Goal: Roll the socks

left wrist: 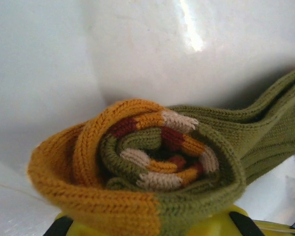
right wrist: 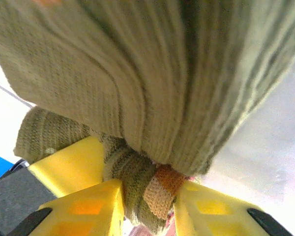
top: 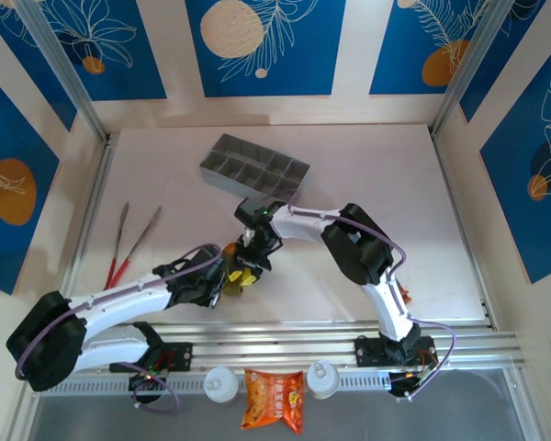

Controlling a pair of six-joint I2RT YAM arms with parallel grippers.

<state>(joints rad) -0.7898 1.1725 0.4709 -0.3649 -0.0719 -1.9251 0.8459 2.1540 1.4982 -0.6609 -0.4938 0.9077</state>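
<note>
Centrally on the white table point(top: 376, 184), the olive-brown knitted sock with orange toe and orange-cream stripes point(top: 241, 277) lies bunched between the two arms, whose ends meet over it.

Left claw point(top: 228, 279): set against the near-left side of the bundle; in the left wrist view the sock point(left wrist: 152, 162) is wound into a tight spiral, orange toe outermost on the left, striped bands coiled at the core, the ribbed olive leg trailing away to the right across the table; the roll sits directly above the yellow fingers point(left wrist: 221, 224), which show at the lower edge; whether this claw is clenched or released cannot be told.

Right claw point(top: 255, 254): positioned at the far side of the bundle; in the right wrist view the claw point(right wrist: 147, 209) is opening around a fold of the sock point(right wrist: 137, 73), an orange-and-cream band between both yellow fingers point(right wrist: 88, 206), ribbed olive fabric bulging above them.

Other items, well apart from the sock: grey plastic compartment tray point(top: 255, 170) at the far centre; red-handled metal tongs point(top: 129, 243) to the left; orange snack packet point(top: 274, 401) at the near rail.
</note>
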